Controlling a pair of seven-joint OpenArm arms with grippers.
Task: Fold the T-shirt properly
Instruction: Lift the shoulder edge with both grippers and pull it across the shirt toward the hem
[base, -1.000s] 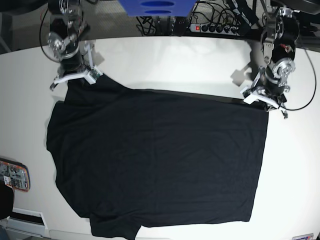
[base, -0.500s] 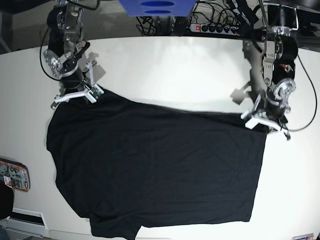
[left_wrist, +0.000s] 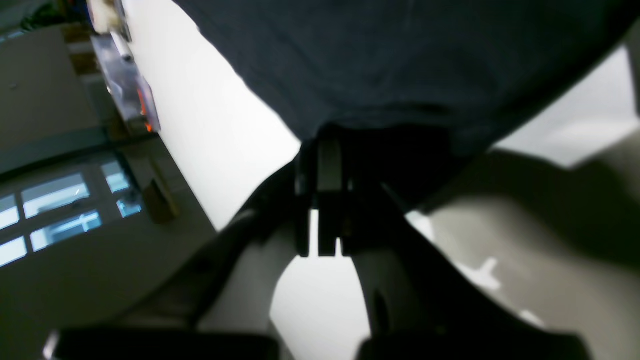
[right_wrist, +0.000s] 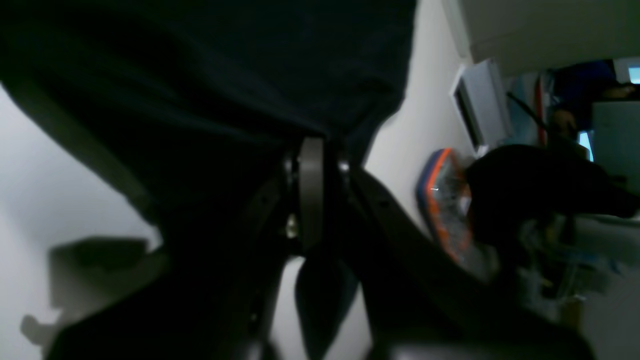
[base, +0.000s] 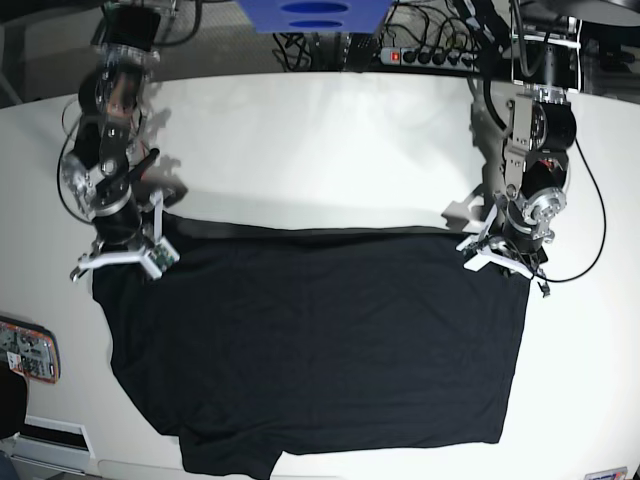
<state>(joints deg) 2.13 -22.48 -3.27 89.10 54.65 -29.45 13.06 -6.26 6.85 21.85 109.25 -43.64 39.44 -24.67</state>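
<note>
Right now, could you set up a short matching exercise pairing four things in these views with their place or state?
Things:
1. T-shirt
2. left gripper
3. right gripper
4. power strip

Places or states:
A. beyond the table's far edge
B. shut on the cloth's corner, on the base view's right
C. spread across the white table
D. shut on the cloth's corner, on the base view's left

Pairs: 1-C, 2-B, 3-D, 4-A

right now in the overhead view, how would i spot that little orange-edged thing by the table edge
Start from the black T-shirt spread over the white table. Go past its sleeve side to the table's rim, where a small flat orange-edged gadget lies, the only colourful item there.
</note>
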